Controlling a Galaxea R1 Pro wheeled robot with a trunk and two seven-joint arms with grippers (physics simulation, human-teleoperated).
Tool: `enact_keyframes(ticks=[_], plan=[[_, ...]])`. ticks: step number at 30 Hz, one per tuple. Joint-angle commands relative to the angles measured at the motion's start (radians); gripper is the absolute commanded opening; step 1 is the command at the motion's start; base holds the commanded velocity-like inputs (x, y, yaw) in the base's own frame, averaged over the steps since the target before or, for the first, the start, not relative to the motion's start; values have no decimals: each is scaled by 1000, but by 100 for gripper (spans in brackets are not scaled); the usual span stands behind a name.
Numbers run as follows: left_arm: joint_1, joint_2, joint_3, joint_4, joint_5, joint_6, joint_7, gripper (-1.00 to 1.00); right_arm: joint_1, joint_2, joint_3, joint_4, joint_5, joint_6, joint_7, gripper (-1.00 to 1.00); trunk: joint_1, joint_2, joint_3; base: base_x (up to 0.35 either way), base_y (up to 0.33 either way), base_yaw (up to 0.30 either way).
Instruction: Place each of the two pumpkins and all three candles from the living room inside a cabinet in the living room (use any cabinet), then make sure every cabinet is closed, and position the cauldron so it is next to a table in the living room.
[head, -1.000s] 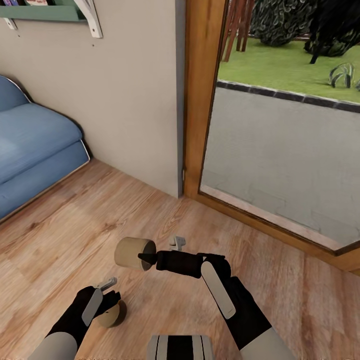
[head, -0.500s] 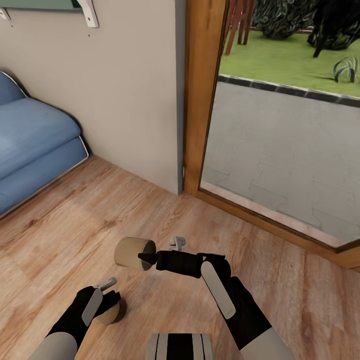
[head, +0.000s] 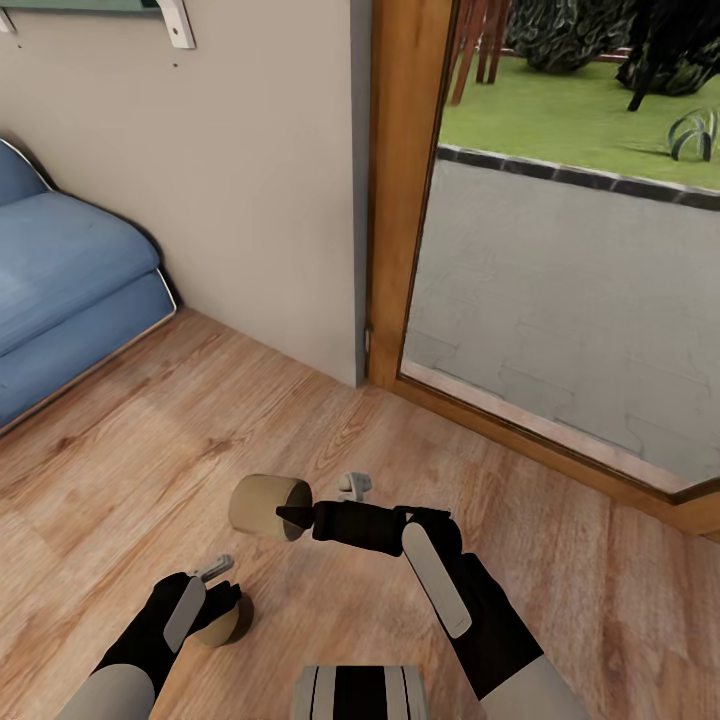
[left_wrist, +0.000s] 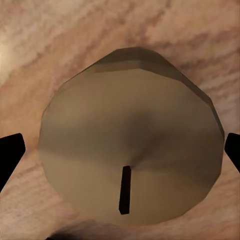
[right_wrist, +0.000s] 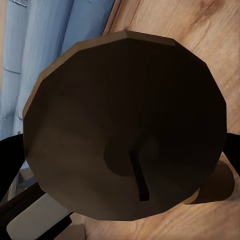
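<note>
I carry one candle (head: 266, 506) clamped between the right gripper (head: 290, 516) jaws and another candle (head: 224, 622) between the left gripper (head: 222, 592) jaws, both lifted for the cabinet.

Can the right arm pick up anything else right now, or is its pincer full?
Probably not. The right pincer looks shut on a candle, so it's occupied. The left pincer also grips a second candle.

1. Candle (right_wrist: 125, 130), wick end facing the camera, in shadow; dark wick (right_wrist: 139, 176) below centre.
2. Second candle (right_wrist: 216, 185) partly visible behind it.
3. Blue sofa (right_wrist: 45, 45) and wooden floor (right_wrist: 200, 25) beyond.
</note>
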Motion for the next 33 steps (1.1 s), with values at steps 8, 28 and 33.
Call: enact_keyframes(ticks=[8, 28, 33], plan=[[0, 0, 0, 0, 0, 0, 1, 100, 0, 0, 0, 0, -1, 0, 0, -100, 2, -1, -15, 0, 0, 0], [0, 0, 2, 0, 0, 0, 1, -100, 0, 0, 1, 0, 0, -1, -1, -100, 2, -1, -15, 0, 0, 0], [0, 0, 3, 0, 0, 2, 0, -100, 0, 0, 1, 0, 0, -1, -1, -100, 2, -1, -15, 0, 0, 0]])
